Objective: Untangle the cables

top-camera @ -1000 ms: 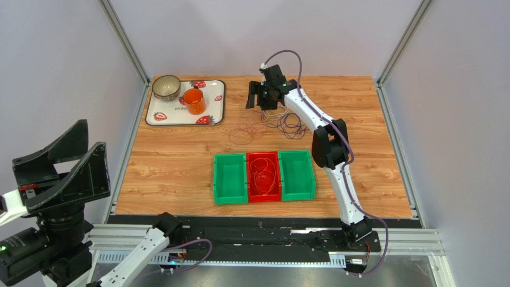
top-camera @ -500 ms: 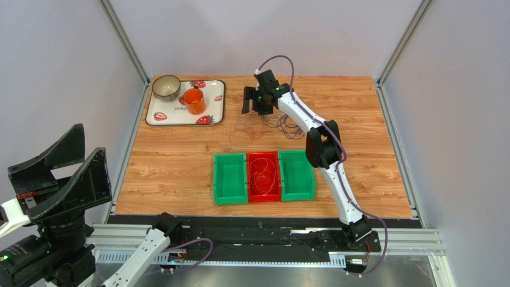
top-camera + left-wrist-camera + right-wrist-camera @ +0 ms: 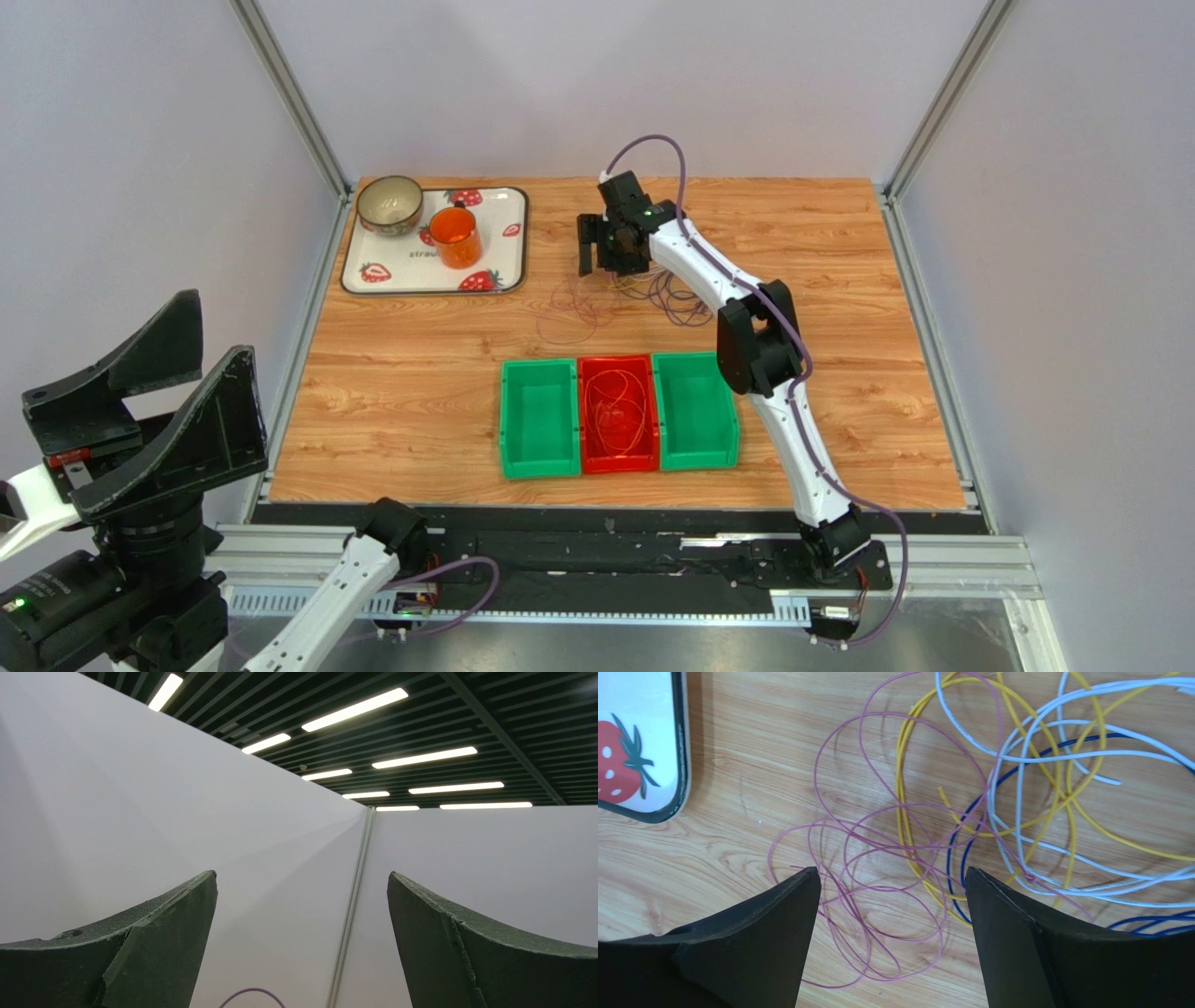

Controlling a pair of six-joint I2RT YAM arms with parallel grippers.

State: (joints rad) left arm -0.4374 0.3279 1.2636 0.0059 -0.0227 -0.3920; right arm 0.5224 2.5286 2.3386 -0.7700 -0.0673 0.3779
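Observation:
The cables (image 3: 634, 294) lie in a loose tangle on the wooden table, behind the bins. The right wrist view shows thin pink loops (image 3: 878, 847), a yellow cable (image 3: 903, 798), a blue one (image 3: 962, 847) and white-grey ones (image 3: 1046, 763) crossing each other. My right gripper (image 3: 606, 252) hangs open just above the pile's left side. The pink loops show between its fingertips (image 3: 892, 875), untouched. One orange-red cable (image 3: 619, 416) lies coiled in the red bin. My left gripper (image 3: 211, 343) is off the table at the near left, open and empty, pointing up at the wall (image 3: 302, 875).
A white strawberry tray (image 3: 505, 231) at the back left carries a bowl (image 3: 390, 205) and an orange cup (image 3: 455, 237); its corner (image 3: 664, 815) shows left of the right gripper. Two green bins (image 3: 540, 417) (image 3: 694, 409) flank the red bin (image 3: 586, 420). Metal posts frame the table.
The right arm's wrist has shifted a little left and the gripper has dipped down closer to the cable pile. The left gripper has barely moved.

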